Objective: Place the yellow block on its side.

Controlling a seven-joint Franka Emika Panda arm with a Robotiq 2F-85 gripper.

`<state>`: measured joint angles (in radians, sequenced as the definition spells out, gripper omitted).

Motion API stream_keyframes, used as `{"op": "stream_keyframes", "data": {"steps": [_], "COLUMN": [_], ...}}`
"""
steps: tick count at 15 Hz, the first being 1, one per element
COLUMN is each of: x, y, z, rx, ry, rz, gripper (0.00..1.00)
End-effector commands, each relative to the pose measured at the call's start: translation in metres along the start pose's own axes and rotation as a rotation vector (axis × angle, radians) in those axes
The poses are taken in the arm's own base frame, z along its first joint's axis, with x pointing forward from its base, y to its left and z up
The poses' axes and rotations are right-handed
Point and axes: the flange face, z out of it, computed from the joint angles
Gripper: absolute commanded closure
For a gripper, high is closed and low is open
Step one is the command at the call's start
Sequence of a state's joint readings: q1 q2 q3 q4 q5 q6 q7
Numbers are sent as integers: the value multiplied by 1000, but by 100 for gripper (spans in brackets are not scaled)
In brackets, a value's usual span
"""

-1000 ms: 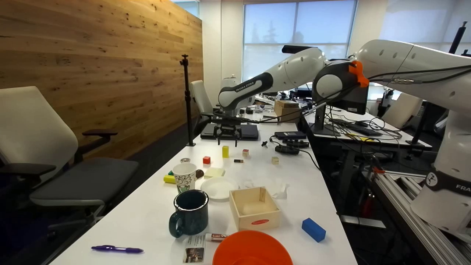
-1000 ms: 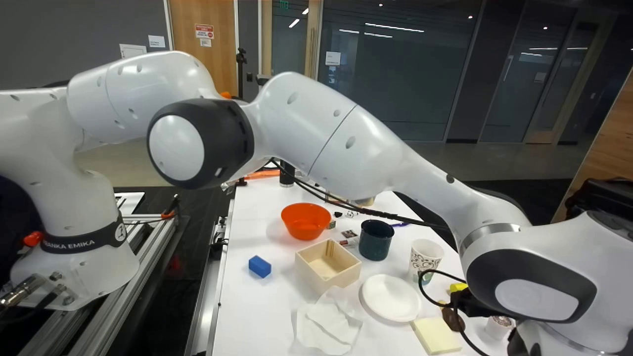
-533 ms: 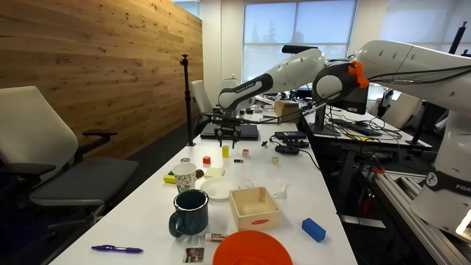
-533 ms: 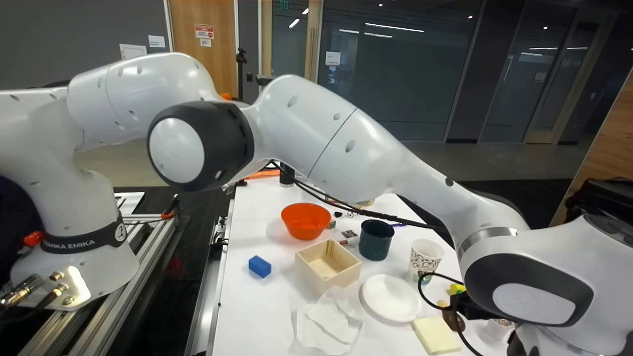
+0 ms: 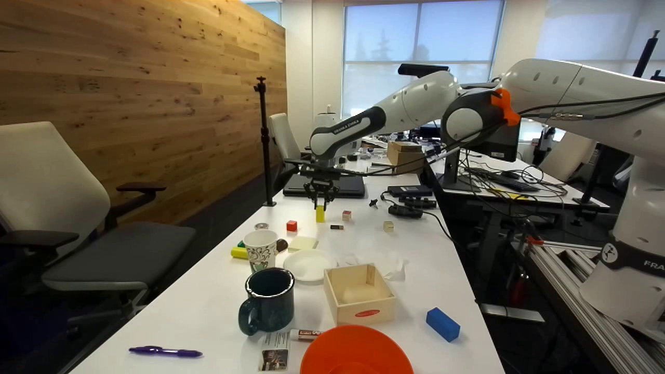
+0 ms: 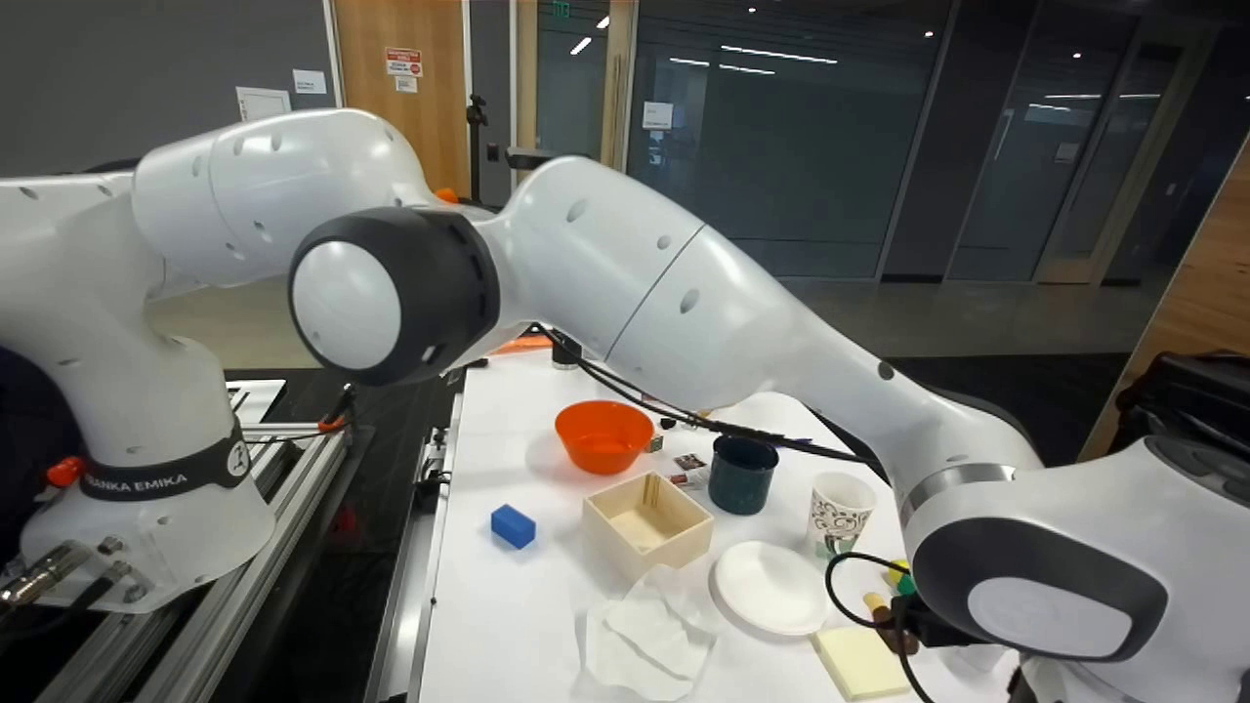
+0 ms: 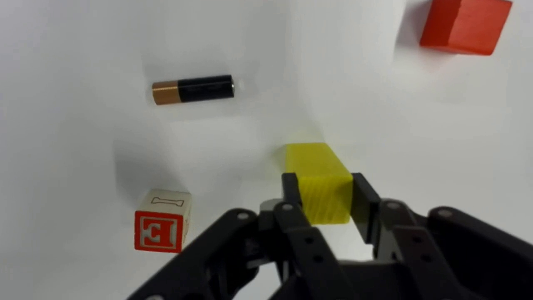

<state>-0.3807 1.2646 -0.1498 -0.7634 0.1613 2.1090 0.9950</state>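
Note:
The yellow block point(image 7: 313, 158) stands upright on the white table, taller than it is wide. My gripper point(image 7: 325, 196) points down over it, with black pads point(image 7: 364, 206) pressed against two opposite sides near the top end, so it is shut on the block. In an exterior view the block point(image 5: 320, 215) shows below the fingertips of the gripper point(image 5: 321, 203), its base apparently on the tabletop. The arm hides the block in the remaining exterior view.
Around the block lie a battery point(image 7: 193, 89), a red cube point(image 7: 468, 27) and a letter cube point(image 7: 160, 225). A black laptop point(image 5: 353, 186) sits behind the gripper. Nearer the camera are a paper cup point(image 5: 261, 250), a plate point(image 5: 309, 266) and a wooden box point(image 5: 359, 298).
The gripper has come down a little, and its fingers have drawn together from wide apart onto the yellow block. In an exterior view the block has shifted slightly to the right.

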Motion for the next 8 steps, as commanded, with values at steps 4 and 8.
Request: {"op": "stream_keyframes", "data": {"steps": [4,8], "x": [3,-13], "y": [-26,-35], "z": [-22,-9], "rx": [214,374], "ry": [196,326], "rz": [-126,-228], "gripper": [91,91]}}
